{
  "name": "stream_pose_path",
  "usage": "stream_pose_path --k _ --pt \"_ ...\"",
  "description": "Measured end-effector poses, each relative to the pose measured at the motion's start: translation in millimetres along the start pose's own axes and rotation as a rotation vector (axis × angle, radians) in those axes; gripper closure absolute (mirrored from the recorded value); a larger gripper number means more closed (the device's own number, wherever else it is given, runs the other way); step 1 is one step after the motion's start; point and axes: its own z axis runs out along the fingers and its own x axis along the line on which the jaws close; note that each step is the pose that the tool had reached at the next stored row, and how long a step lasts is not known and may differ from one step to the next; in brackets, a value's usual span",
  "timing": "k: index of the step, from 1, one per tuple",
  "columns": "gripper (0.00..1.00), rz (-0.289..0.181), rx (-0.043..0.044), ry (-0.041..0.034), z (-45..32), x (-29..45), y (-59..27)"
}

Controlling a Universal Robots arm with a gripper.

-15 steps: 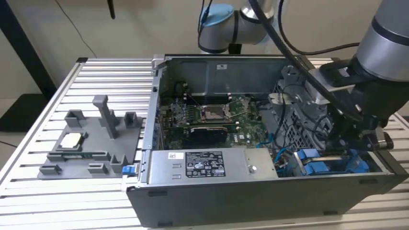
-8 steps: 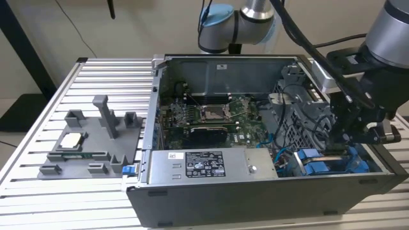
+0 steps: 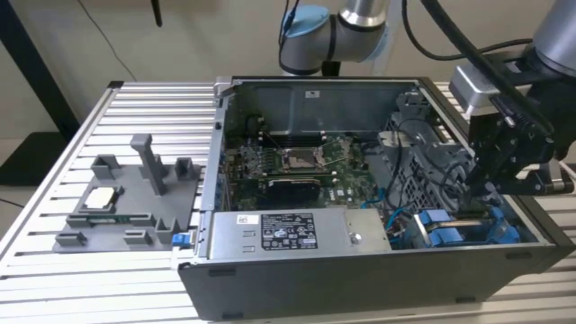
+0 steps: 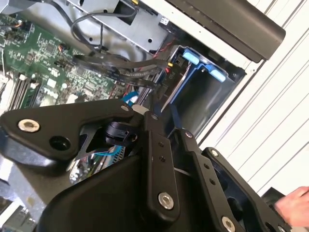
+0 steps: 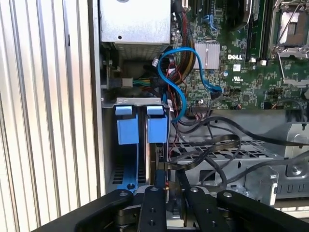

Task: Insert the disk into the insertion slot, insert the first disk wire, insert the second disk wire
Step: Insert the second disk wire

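Observation:
The disk (image 5: pixel 153 162) stands edge-up in the insertion slot (image 5: pixel 117 175), and its blue carrier handle (image 5: pixel 157 126) sits beside a second blue handle (image 5: pixel 127 128). In the exterior view the blue carriers (image 3: pixel 446 228) lie in the case's near corner on the exterior view's right. My gripper (image 3: pixel 490 192) reaches down into that corner, just behind the disk. In the first wrist view the gripper (image 5: pixel 169 191) is shut on a black disk wire connector (image 5: pixel 167 182) at the disk's rear edge. The second wrist view shows the disk (image 4: pixel 175 92), its carrier (image 4: pixel 195 72) and black wires (image 4: pixel 120 70) beyond the gripper (image 4: pixel 145 107).
A silver power-supply box (image 3: pixel 297 233) fills the case's near side. The motherboard (image 3: pixel 306 162) lies in the middle. Blue and black cables (image 5: pixel 176 96) loop beside the bay. A grey fixture plate (image 3: pixel 126 202) rests on the ribbed table at the exterior view's left. A hand (image 4: pixel 295 205) is outside the case.

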Motion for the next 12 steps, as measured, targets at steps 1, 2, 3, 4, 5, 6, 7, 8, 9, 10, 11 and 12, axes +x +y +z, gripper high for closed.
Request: stream_pose_path --k 1,2,3,4,5,6,7,8,9,10,11,12 --pt "0.76 0.001 -0.0067 0.0002 -1.6 -0.2 -1.1" --pt "0.76 0.001 -0.013 0.0003 -3.3 -0.4 -2.2" --pt "0.76 0.002 -0.0191 0.0004 -4.9 -0.6 -3.2" --pt "0.76 0.003 -0.0259 0.0005 -6.5 -0.8 -4.3" --pt "0.76 0.004 -0.0324 0.0006 -8.0 -1.0 -5.3" --pt "0.76 0.004 -0.0387 0.0008 -9.5 -1.2 -6.3" --pt "0.76 0.005 -0.0449 0.0009 -11.3 -1.4 -7.3" --pt "0.76 0.006 -0.0508 0.0011 -13.2 -1.7 -8.2" --pt "0.76 0.006 -0.0561 0.0012 -15.1 -1.9 -9.1" --pt "0.76 0.007 -0.061 0.0014 -17.1 -2.2 -9.6" --pt "0.76 0.007 -0.0636 0.0015 -18.5 -2.3 -9.7" --pt "0.76 0.007 -0.0644 0.0013 -19.6 -2.4 -9.8"
